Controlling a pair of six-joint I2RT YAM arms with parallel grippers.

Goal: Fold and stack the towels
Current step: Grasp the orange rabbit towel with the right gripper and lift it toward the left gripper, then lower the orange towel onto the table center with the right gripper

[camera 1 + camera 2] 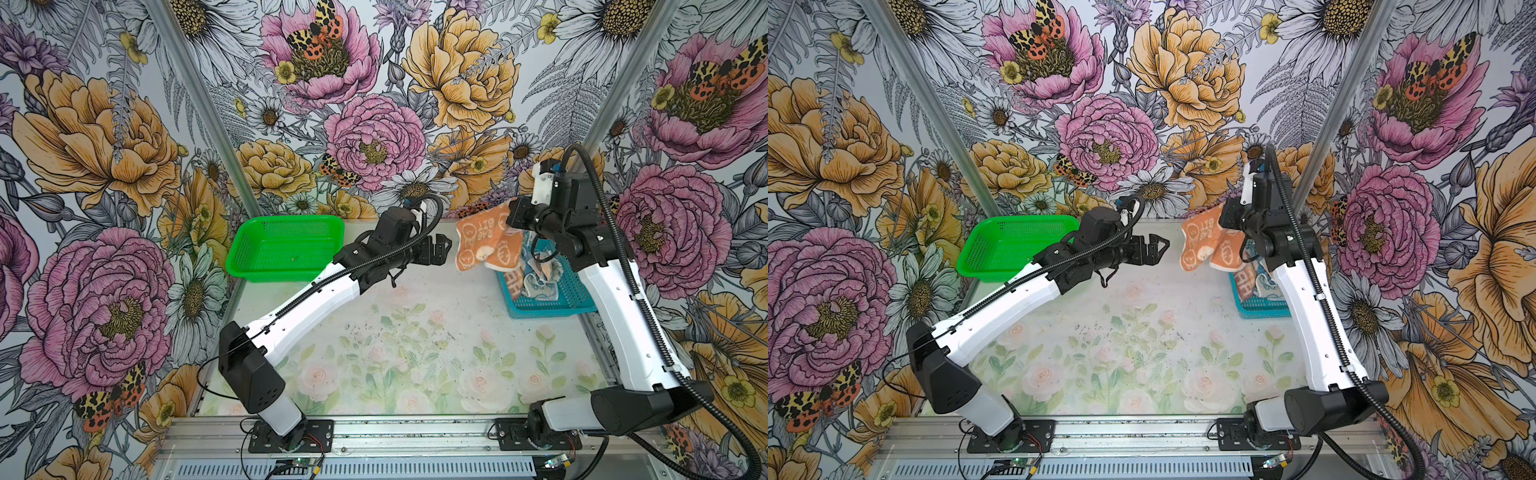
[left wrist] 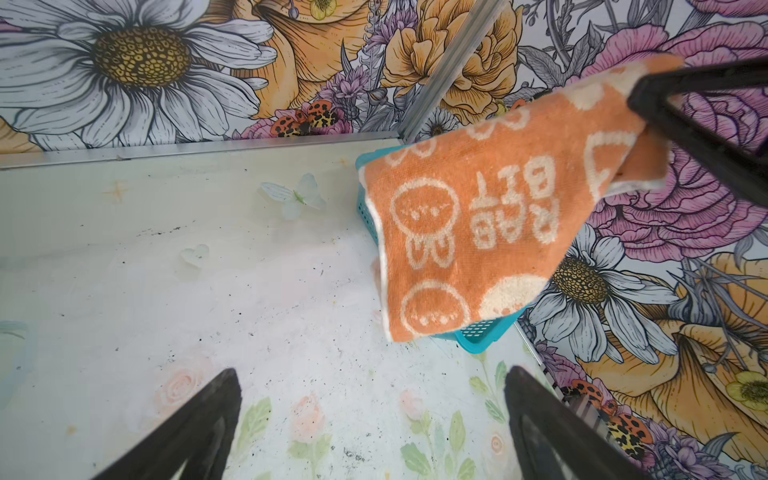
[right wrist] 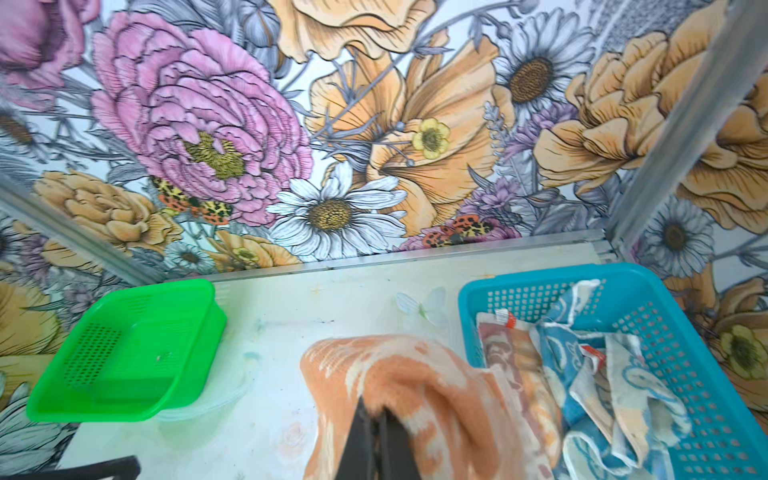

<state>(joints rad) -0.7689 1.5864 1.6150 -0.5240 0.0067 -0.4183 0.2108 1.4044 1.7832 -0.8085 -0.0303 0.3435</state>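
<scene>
"Orange towel (image 1: 484, 245) is dangling above the blue basket's (image 1: 548, 309) rim, our right gripper (image 1: 513, 218) clenching its upper edge. Next?"

"We are aiming the left gripper (image 1: 441, 248), gaping empty just beside it, at a free lower corner, judging that spreads it flat."

The left arm (image 1: 307, 309) and right arm (image 1: 611, 299) have white link shells, black joint housings and black corrugated cable conduits.

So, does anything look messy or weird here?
Yes. The striped towel and teal towel lie crumpled in the blue basket, and dark specks dirty the table. The orange towel dangles bunched from the right gripper.
</scene>
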